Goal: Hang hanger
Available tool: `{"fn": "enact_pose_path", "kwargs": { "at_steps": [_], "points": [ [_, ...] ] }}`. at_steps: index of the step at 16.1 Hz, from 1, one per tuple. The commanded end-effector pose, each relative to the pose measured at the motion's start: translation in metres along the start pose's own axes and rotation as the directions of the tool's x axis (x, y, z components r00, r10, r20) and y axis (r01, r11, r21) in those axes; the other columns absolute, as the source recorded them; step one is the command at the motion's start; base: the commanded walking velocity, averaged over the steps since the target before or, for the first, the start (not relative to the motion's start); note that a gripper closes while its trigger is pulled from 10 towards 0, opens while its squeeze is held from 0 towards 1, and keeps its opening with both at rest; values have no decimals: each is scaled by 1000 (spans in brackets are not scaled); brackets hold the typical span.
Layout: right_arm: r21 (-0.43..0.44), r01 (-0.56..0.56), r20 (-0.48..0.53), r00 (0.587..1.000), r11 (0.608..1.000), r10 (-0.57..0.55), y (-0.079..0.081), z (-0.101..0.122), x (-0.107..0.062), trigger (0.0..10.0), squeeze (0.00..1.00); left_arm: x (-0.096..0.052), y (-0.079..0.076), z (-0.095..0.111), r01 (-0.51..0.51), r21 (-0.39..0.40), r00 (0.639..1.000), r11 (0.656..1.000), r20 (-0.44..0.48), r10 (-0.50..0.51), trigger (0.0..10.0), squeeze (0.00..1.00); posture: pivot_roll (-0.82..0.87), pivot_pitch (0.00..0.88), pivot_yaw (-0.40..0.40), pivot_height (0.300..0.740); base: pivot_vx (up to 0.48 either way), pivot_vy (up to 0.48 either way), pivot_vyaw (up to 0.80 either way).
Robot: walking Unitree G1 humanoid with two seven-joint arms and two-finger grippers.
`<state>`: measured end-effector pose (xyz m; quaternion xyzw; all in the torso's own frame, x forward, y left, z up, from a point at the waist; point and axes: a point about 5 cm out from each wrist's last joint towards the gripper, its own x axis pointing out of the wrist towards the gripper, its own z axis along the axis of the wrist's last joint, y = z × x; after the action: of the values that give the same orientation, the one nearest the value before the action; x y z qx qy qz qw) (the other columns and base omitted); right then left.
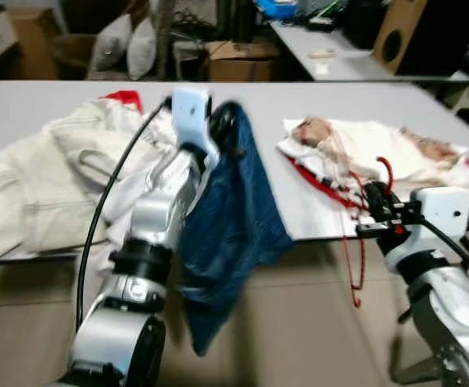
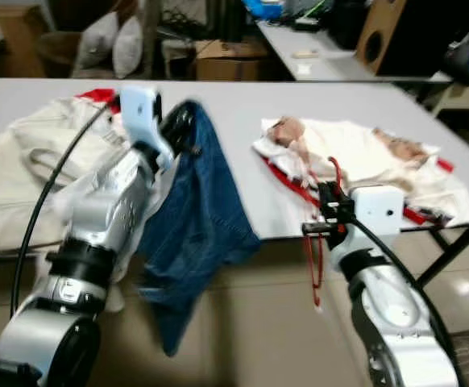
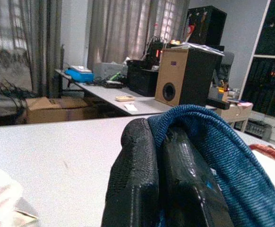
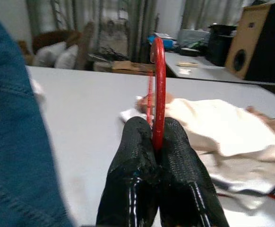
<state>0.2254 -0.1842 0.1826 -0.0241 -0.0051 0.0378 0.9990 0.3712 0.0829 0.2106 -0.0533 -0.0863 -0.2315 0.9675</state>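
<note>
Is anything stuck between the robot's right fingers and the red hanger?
No. The right gripper is shut right on the red hanger, which pokes up between its fingers. The left gripper is pinching the blue denim cloth, off to the side.

I saw a grey tabletop (image 1: pixel 299 105); a cream jacket (image 1: pixel 49 169) lay on its left side, a white garment (image 1: pixel 379 153) on its right.

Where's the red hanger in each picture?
Left eye view: red hanger at lower right, in the right gripper.
Right eye view: right of centre.
Left wrist view: I can't tell.
Right wrist view: centre, upright between the fingers.
Shared landmark: the grey table.
</note>
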Motion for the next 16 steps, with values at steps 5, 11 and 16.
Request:
{"fn": "enact_pose_path", "kwargs": {
  "at_steps": [5,11,16],
  "points": [
    [5,8,-14,1000,1000,-8,-2,0,5,10000,0,34,-28,36,110,27,989,994,92,-112,10000,0,-118,0,-70,740,346,0,0],
    [16,17,8,1000,1000,-17,-1,1,9,10000,0,65,-20,235,37,18,850,999,525,-41,10000,0,-106,0,-58,740,345,0,0],
    [23,-17,29,999,1000,16,6,3,15,10000,0,64,9,174,-10,239,933,971,352,-77,10000,0,-83,0,-67,740,289,0,0]
  ]
}}
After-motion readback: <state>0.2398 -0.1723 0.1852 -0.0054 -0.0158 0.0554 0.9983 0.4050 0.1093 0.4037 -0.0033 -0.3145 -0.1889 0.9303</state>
